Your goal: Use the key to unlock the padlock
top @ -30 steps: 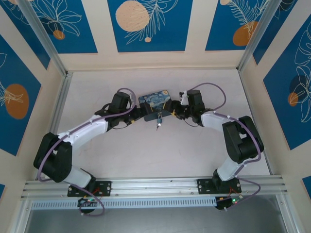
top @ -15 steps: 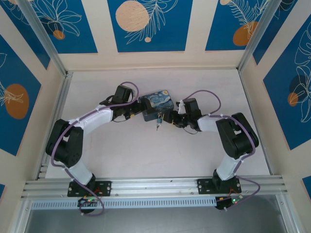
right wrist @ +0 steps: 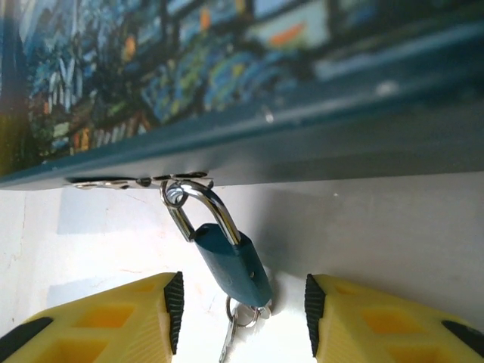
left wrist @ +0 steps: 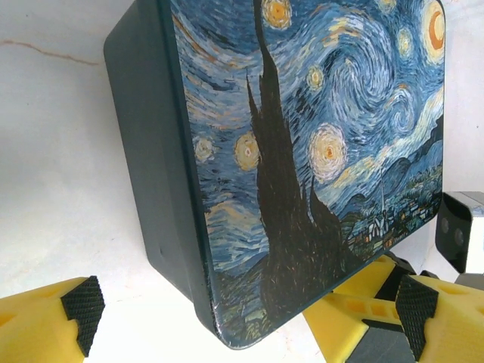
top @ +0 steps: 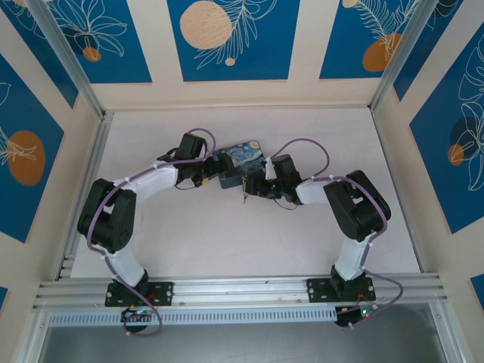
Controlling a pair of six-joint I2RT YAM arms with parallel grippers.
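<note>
A small teal padlock (right wrist: 231,261) hangs by its silver shackle (right wrist: 204,200) from the hasp on the front of the swirl-painted box (right wrist: 227,68). A thin grey key (right wrist: 229,344) on a small ring sticks out of the padlock's underside. My right gripper (right wrist: 243,310) is open, one black pad on each side of the padlock body and a gap on both sides. My left gripper (left wrist: 249,302) is wide open around the near corner of the box (left wrist: 302,151). From above, both grippers, left (top: 214,175) and right (top: 253,187), meet at the box (top: 242,157), with the key (top: 244,197) below it.
The white table (top: 189,242) is walled on three sides by blue-and-cream panels (top: 231,38). An aluminium rail (top: 242,291) carrying both arm bases runs along the near edge. The right wrist's camera housing (left wrist: 460,236) pokes in past the box in the left wrist view.
My right gripper has slid left along the front of the box to the padlock, and its jaws have narrowed. The left arm's elbow has drawn in; its gripper stays at the box.
</note>
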